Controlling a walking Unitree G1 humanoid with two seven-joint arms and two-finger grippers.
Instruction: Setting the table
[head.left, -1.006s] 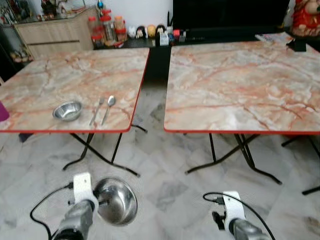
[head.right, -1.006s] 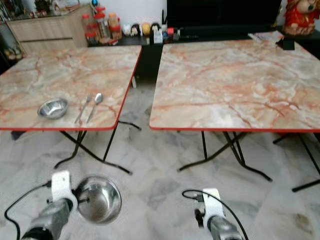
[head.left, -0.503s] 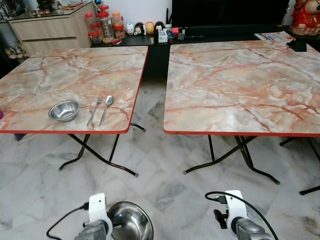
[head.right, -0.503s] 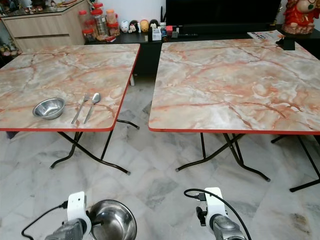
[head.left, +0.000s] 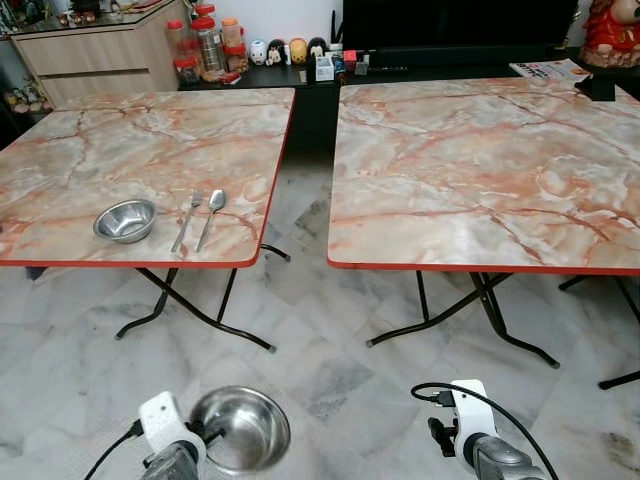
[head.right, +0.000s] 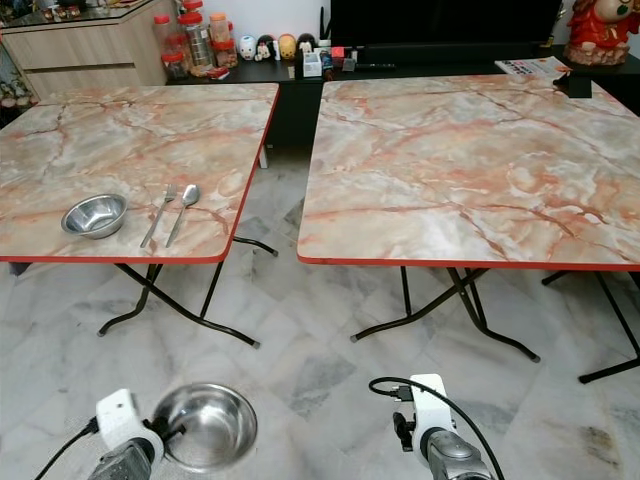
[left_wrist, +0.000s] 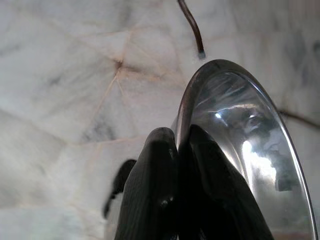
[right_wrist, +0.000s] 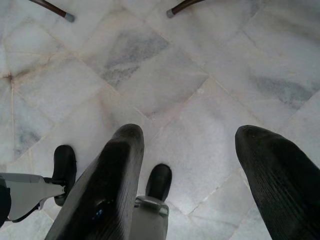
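Note:
My left gripper is shut on the rim of a steel bowl, held low over the marble floor in front of the left table's right corner. A second steel bowl sits near the front edge of the left marble-topped table. A fork and a spoon lie side by side just to its right. The right table has a mostly bare top, with a small black object at the back right. My right gripper hangs open over the floor with nothing between its fingers, and its arm is low on the right.
Both tables have red edges and black folding legs that spread across the floor. A wooden sideboard with jars stands at the back left, beside a black bench with small figurines. A magazine lies at the far right.
The camera has shifted a little. The held bowl sank lower in the picture, then came back up and to the left. The right arm has kept its place.

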